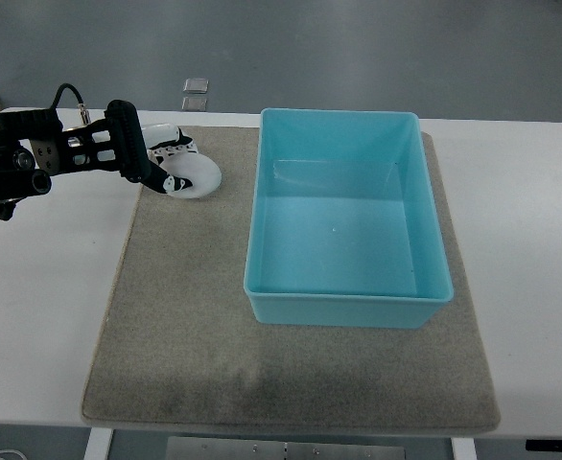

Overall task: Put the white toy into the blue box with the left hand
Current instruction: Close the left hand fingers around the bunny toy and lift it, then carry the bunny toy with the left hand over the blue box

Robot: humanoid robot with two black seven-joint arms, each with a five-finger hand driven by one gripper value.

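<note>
Black and jointed, the robot's left hand (132,153) reaches in from the left edge of the picture, its arm lying across the upper left part of a white table (41,316). The hand sits over the top left corner of a grey felt mat (185,335) that covers the middle of the table. Its dark fingers (152,172) point down and to the right, and they are up against one white toy (190,172), a rounded white object. The toy shows against the mat, right at the fingers. Whether the fingers are closed around the toy or only resting on it cannot be told from this angle. A black cable (65,93) loops up from the wrist. Only one robot hand shows; the right one is out of view. To the right of the toy, near but not touching it, stands one blue box (267,192), a light turquoise rectangular tub with smooth plastic walls, open at the top. It sits on the right half of the mat with its long sides running away from the camera. Its floor is bare, so the toy is outside it. Beyond the far edge of the table, on the grey floor, two small square plates (195,94) lie one behind the other.
</note>
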